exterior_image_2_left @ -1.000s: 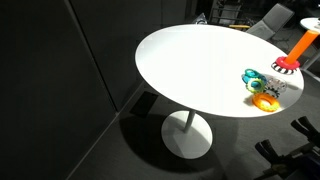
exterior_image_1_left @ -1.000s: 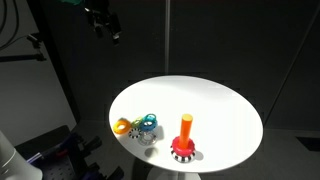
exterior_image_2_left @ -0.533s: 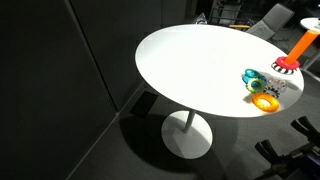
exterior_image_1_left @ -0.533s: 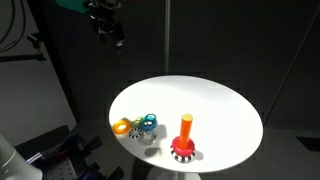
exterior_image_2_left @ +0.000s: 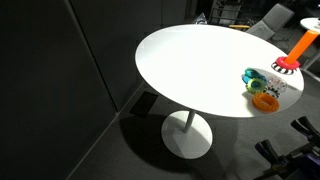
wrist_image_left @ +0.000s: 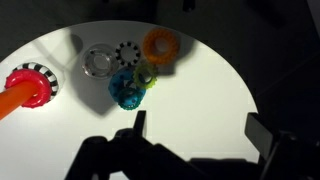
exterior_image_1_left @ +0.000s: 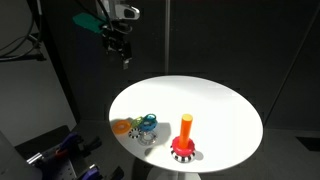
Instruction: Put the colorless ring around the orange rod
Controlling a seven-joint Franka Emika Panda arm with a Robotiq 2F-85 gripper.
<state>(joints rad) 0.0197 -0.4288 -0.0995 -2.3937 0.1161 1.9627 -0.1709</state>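
The colorless ring lies flat on the white round table, in a cluster with an orange ring, a teal ring and a small dark-and-white toothed ring. The orange rod stands upright on its red base near the table's edge; it also shows in an exterior view and in the wrist view. My gripper hangs high above the table, apart from the rings. In the wrist view its jaws are open and empty.
The ring cluster sits near the table's rim, beside the rod; it also shows in an exterior view. The table stands on a single pedestal. The surroundings are dark, with chairs and equipment beyond the table.
My gripper has moved rightward and down toward the table in an exterior view. The rings and the rod have not moved.
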